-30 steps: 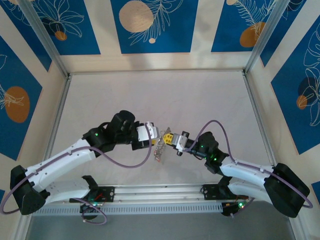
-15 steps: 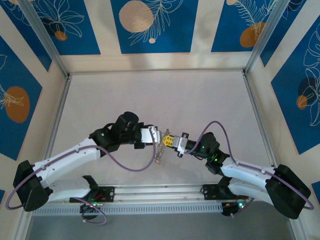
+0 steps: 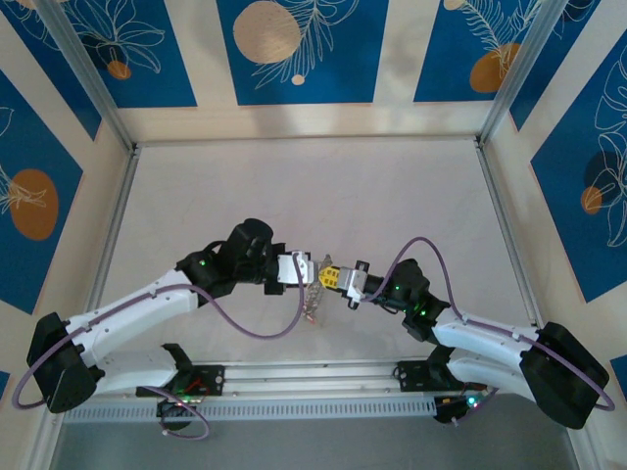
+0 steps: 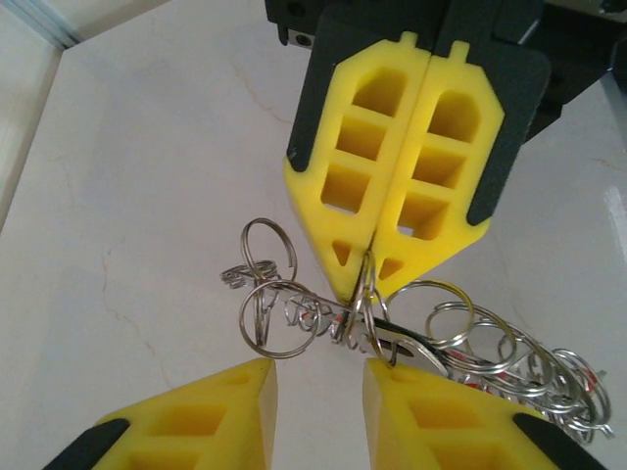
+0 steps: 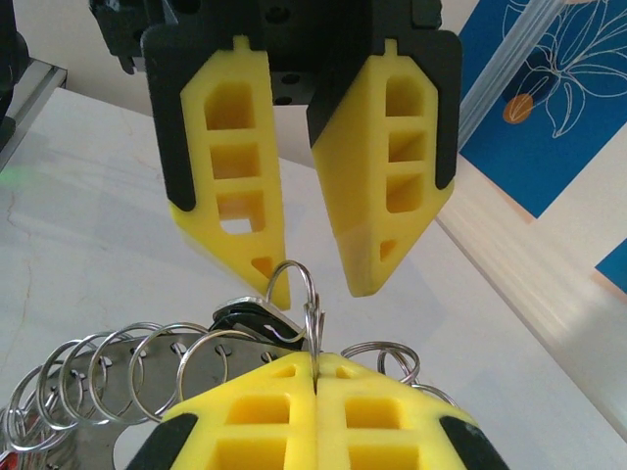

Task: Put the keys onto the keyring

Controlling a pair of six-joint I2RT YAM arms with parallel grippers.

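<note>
The keyring (image 4: pixel 446 338) is a grey metal plate fringed with small wire loops, hanging above the table. My right gripper (image 5: pixel 315 380) is shut on one upright loop (image 5: pixel 296 284) of its rim. My left gripper (image 4: pixel 318 377) is open, its fingertips at that same loop, which overlaps one of them, with a gap showing only on the other side. In the top view the two grippers, left (image 3: pixel 306 268) and right (image 3: pixel 331 277), meet nose to nose with the keyring (image 3: pixel 313 297) dangling below. Small red bits of the keys (image 4: pixel 588 380) show among the loops.
The pale marbled table (image 3: pixel 313 196) lies bare around the arms. Metal rails (image 3: pixel 116 235) bound it left and right, and a wall stands at the back. A purple cable (image 3: pixel 255 323) loops under the left arm.
My left gripper has moved right up to the right gripper's tips, and its jaws have narrowed near the held loop. The right gripper stays shut and almost still.
</note>
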